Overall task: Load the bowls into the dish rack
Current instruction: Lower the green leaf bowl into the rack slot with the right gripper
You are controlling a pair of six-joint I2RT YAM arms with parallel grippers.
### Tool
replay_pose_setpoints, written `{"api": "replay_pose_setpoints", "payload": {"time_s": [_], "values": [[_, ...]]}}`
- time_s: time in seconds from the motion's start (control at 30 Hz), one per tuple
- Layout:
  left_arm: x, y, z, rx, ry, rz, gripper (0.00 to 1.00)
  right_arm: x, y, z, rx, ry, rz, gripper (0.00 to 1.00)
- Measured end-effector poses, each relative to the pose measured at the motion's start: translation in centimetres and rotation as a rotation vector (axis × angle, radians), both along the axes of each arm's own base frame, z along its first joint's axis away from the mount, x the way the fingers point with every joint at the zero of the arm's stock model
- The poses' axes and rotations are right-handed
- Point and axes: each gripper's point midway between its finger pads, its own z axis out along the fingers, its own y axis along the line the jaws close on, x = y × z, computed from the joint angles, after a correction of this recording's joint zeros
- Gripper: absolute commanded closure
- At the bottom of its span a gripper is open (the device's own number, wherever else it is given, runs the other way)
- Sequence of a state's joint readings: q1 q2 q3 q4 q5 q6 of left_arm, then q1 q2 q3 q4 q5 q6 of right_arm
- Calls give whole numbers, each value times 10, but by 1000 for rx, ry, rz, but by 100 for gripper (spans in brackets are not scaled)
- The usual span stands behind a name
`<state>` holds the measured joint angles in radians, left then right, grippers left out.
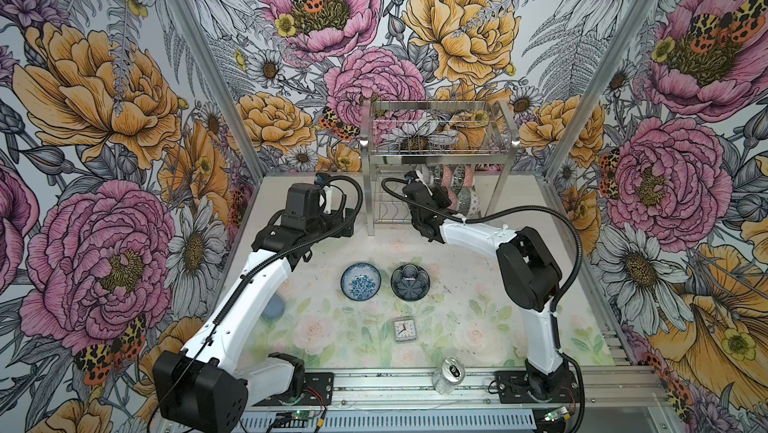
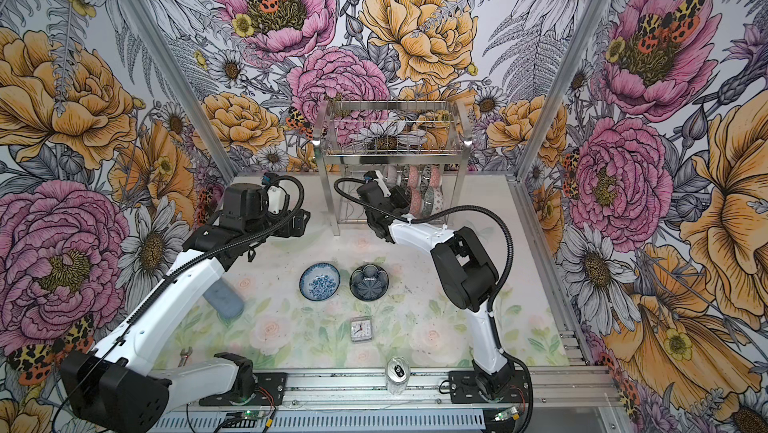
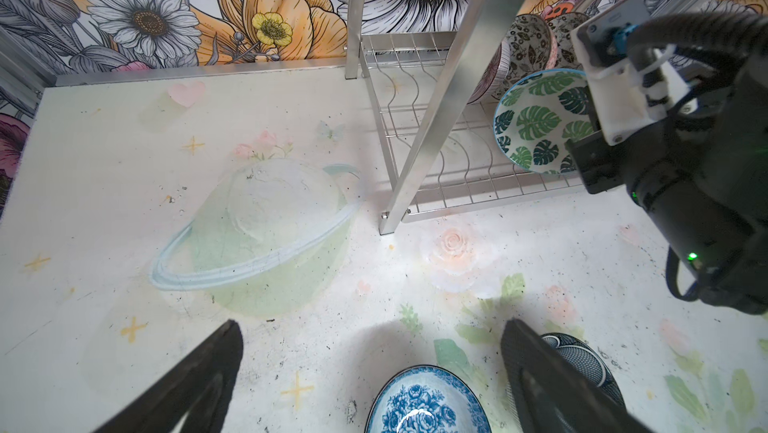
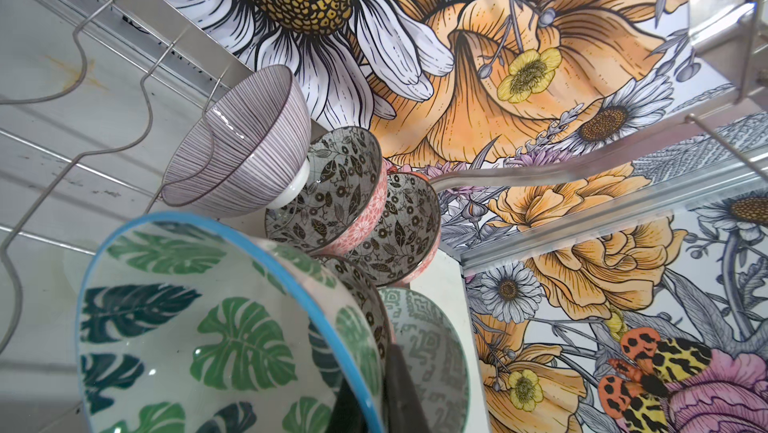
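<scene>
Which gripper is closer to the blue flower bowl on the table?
Left. The left gripper hangs open near the blue flower bowl. The right gripper is farther off, inside the rack, shut on the leaf bowl.

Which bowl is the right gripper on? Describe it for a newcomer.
Find the steel dish rack at the back wall; bowls stand on edge in its lower wavy-wire tier. The right gripper pinches the rim of the leaf bowl, in the front row beside the empty slots. It alone is white with big green leaves and a light-blue rim.

Table (image 1: 465,273): dish rack (image 1: 368,185), two bowls (image 1: 360,280), clock (image 1: 403,329)
</scene>
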<state>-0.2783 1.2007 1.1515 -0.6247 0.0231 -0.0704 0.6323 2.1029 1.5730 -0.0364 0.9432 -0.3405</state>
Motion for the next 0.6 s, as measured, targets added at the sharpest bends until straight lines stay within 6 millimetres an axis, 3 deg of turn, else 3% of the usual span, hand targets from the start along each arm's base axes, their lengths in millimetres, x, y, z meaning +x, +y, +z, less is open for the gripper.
{"api": "replay_pose_setpoints", "payload": {"time_s": [0.23, 0.6], "values": [[-2, 0, 3, -5, -8, -4, 1, 13, 5, 0, -75, -32, -14, 100], [-2, -1, 3, -8, -7, -9, 1, 23, 8, -20, -164, -22, -29, 100]]}}
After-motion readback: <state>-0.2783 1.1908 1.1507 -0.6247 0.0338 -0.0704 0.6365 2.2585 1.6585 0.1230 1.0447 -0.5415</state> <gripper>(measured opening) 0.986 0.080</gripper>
